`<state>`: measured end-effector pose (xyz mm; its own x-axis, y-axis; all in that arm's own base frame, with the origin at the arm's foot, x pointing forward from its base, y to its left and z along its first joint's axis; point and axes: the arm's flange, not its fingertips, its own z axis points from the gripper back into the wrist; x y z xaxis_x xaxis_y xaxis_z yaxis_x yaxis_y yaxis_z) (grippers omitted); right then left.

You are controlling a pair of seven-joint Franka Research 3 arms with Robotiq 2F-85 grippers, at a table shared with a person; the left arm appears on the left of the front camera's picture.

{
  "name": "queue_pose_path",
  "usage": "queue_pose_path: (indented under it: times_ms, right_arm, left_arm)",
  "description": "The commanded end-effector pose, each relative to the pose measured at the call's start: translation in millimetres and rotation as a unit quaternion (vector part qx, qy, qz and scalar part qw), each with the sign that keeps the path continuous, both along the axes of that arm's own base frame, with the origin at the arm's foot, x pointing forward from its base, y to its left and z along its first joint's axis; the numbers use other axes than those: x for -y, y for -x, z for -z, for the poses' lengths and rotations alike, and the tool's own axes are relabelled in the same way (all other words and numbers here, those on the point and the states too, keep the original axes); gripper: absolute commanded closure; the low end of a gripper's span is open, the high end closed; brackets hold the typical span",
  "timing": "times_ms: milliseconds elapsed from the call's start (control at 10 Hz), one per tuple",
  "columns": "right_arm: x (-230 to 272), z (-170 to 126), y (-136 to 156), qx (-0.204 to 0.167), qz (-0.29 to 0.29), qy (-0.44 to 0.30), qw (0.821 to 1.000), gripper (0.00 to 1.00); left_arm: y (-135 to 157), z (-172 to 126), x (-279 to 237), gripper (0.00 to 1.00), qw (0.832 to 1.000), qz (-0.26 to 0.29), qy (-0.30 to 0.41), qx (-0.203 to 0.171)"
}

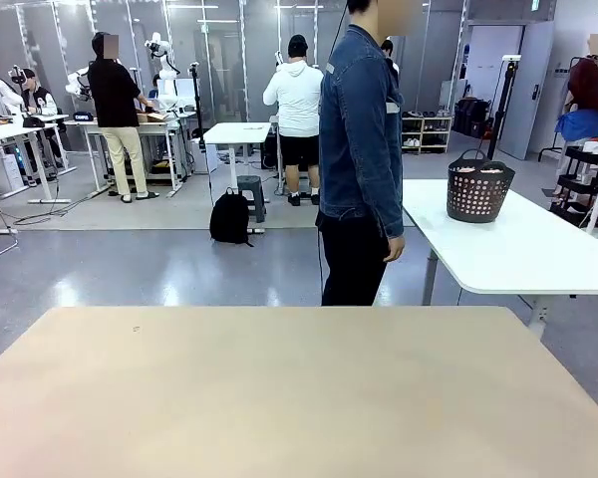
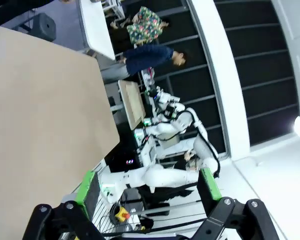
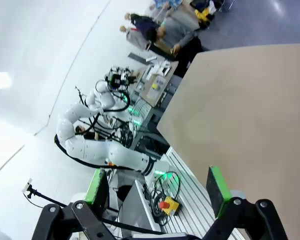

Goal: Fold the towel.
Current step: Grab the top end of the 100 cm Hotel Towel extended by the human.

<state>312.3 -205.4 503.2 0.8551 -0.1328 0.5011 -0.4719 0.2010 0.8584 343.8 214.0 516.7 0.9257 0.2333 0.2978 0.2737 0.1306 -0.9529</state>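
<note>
The towel (image 1: 475,170) shows as pale pink cloth inside a dark basket (image 1: 479,194) on a white side table (image 1: 538,249) at the far right, well away from both arms. A person (image 1: 359,149) in a denim jacket stands at the far edge of the beige table (image 1: 279,388), side-on, arms hanging. My left gripper (image 2: 149,189) is open, with its green pads (image 2: 88,186) wide apart and nothing between them, off the table's edge. My right gripper (image 3: 157,189) is likewise open and holds nothing, with the beige table (image 3: 245,125) to one side.
The beige table (image 2: 35,130) has a bare top. Each wrist view looks past the table's edge at the other white arm (image 2: 165,175) (image 3: 90,145) and its base. Other people and tables stand farther back in the room.
</note>
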Motion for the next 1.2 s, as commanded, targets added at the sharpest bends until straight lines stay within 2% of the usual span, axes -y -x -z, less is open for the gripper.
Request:
queue_pose_path:
  times_ms: [0,300,400,1100]
  right_arm:
    - [3.9,3.4,5.2,0.017,0.011,-0.012,1.0,0.0]
    - [1.7,3.6,7.3,0.009,0.021,0.007,1.0,0.0]
    - [13.6,3.7,10.8,0.001,0.019,-0.005,1.0,0.0]
    - [13.6,3.7,10.8,0.001,0.019,-0.005,1.0,0.0]
  left_arm:
    - [5.4,3.8,-7.6,0.0,0.999,-0.019,0.029,0.004]
    - [6.1,1.8,-1.4,0.0,0.999,-0.034,0.036,-0.009]
    - [10.6,8.8,-16.4,0.0,0.999,-0.03,0.019,-0.007]
    - [10.6,8.8,-16.4,0.0,0.999,-0.03,0.019,-0.007]
